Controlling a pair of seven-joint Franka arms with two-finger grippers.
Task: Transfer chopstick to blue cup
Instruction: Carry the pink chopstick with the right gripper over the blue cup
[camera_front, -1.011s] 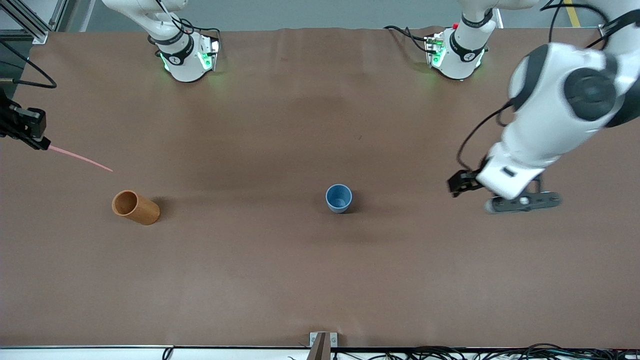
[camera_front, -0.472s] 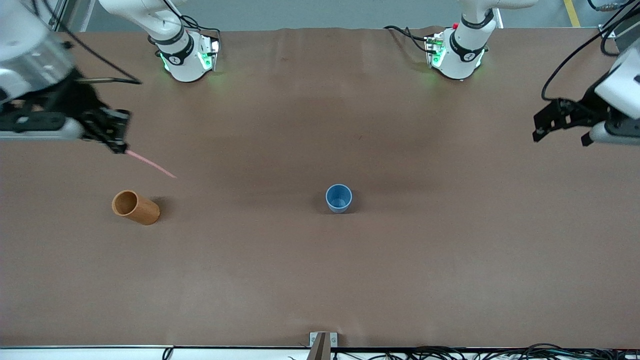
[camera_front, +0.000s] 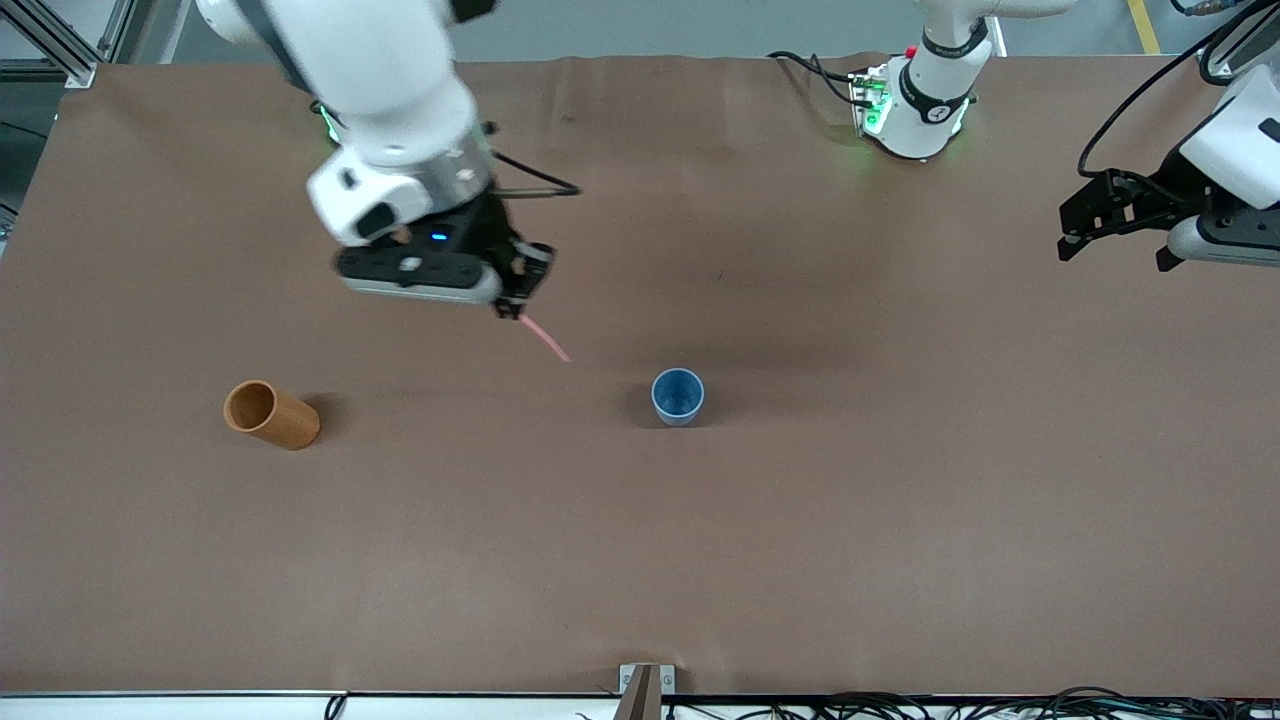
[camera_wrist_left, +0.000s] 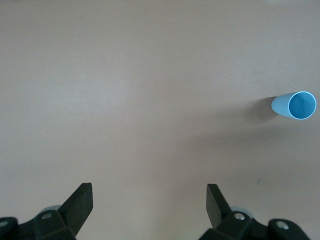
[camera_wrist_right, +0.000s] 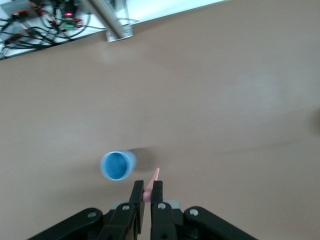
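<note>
Chopstick (camera_front: 546, 339), pale pink, hangs slanted from the right gripper (camera_front: 512, 296) in the front view, its free end pointing toward four o'clock. The gripper is up in the air over the bare brown table (camera_front: 640, 540), clamped tight on the stick's upper end. From the stick's lower tip, the blue cup (camera_front: 678, 396) stands upright on the table at about four o'clock, near but apart. An orange-brown cup (camera_front: 270, 414) lies toward the right arm's end of the table, at roughly nine o'clock from the blue cup and well apart from it. The left gripper (camera_front: 1115, 215) waits in the air over the left arm's end of the table, jaws spread, holding nothing.

Left wrist view: the two black fingers (camera_wrist_left: 80, 205) stand wide apart above bare table, and the blue cup (camera_wrist_left: 295, 106) sits at about three o'clock of the frame.

Right wrist view: the fingers (camera_wrist_right: 157, 200) pinch the chopstick (camera_wrist_right: 151, 186), whose pink end sticks out just beside the blue cup (camera_wrist_right: 116, 165).
</note>
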